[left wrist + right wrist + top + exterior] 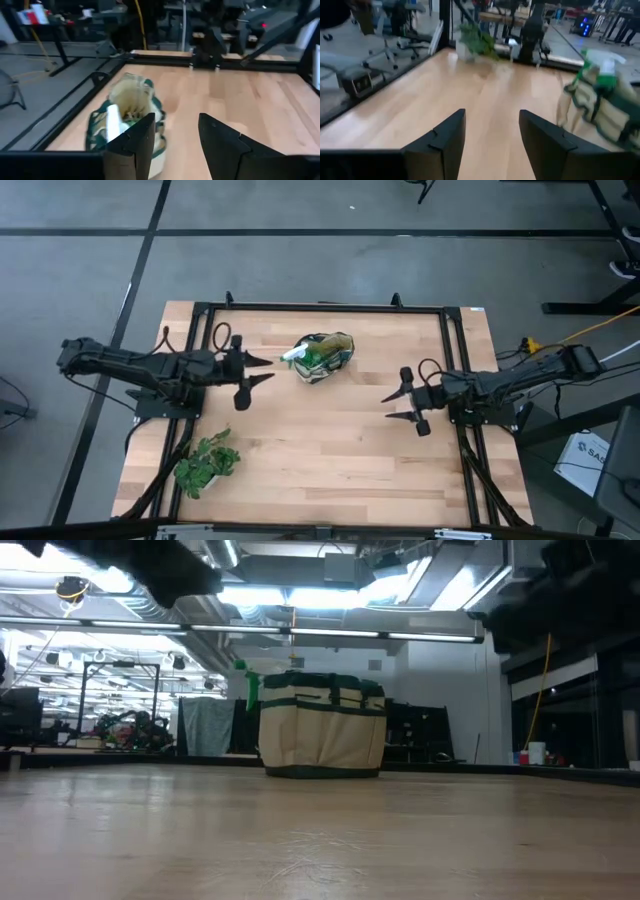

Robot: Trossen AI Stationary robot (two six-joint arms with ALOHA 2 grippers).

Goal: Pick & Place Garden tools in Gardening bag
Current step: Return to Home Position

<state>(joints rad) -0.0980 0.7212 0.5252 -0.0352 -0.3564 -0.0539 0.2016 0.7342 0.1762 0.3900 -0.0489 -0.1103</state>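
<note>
The gardening bag (323, 357) stands upright on its base at the table's far middle, dark green with cream panels; it also shows in the low view (322, 726). A green and white spray bottle (297, 355) sticks up out of the bag; the other tools are hidden. My left gripper (262, 370) is open and empty, above the table just left of the bag (127, 120). My right gripper (394, 406) is open and empty at the table's right middle, with the bag (602, 107) off to one side.
A leafy green plant (206, 463) stands at the table's near left corner; it also shows in the right wrist view (476, 42). A black frame (320, 307) runs around the table. Bare wood lies between the two grippers and along the near edge.
</note>
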